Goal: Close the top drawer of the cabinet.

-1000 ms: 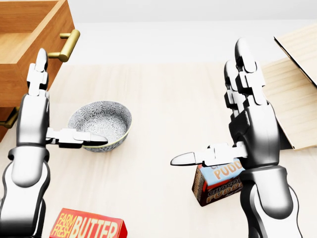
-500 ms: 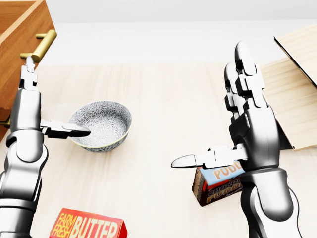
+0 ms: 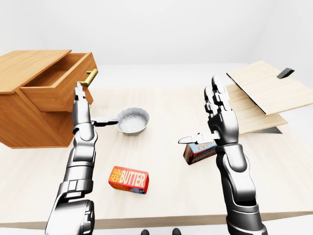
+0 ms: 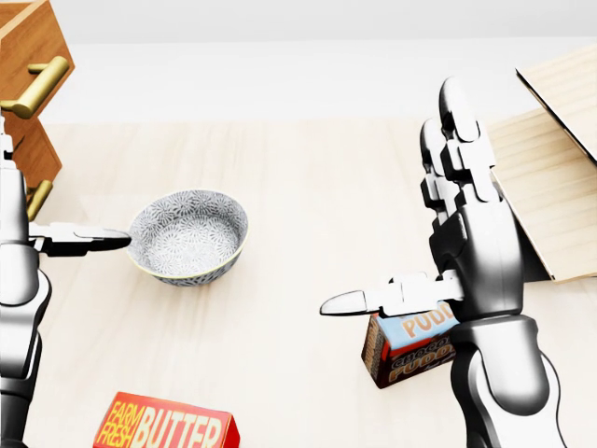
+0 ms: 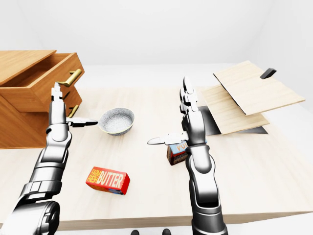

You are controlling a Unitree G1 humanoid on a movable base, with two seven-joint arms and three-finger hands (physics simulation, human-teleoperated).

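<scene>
A pale wooden counter (image 3: 161, 191) in a plain white room carries everything you need. The cabinet (image 3: 27, 122) stands at the left of the eye views, and its top drawer (image 3: 56, 90) stands pulled out toward the middle of the counter, brass handle (image 5: 71, 77) on the face that points right.

Your left robot hand (image 5: 59, 110) is the nearer one by far. It is upright, fingers straight and together and holding nothing, thumb pointing right toward the bowl (image 3: 132, 120). In the right-eye view its fingertips (image 5: 56, 88) stand just beside the drawer face, below the handle; I cannot tell whether they touch it. The drawer face lies to the left of that hand, and the drawer slides along a left-right line in these views, so the push, as I judge it, should go leftward, flat against the face.

Your right robot hand (image 3: 217, 120) is well apart from the cabinet, open and empty, above the pudding box (image 3: 199, 152). The butter box (image 3: 129, 179) lies near the counter's lower edge, clear of the path.
</scene>
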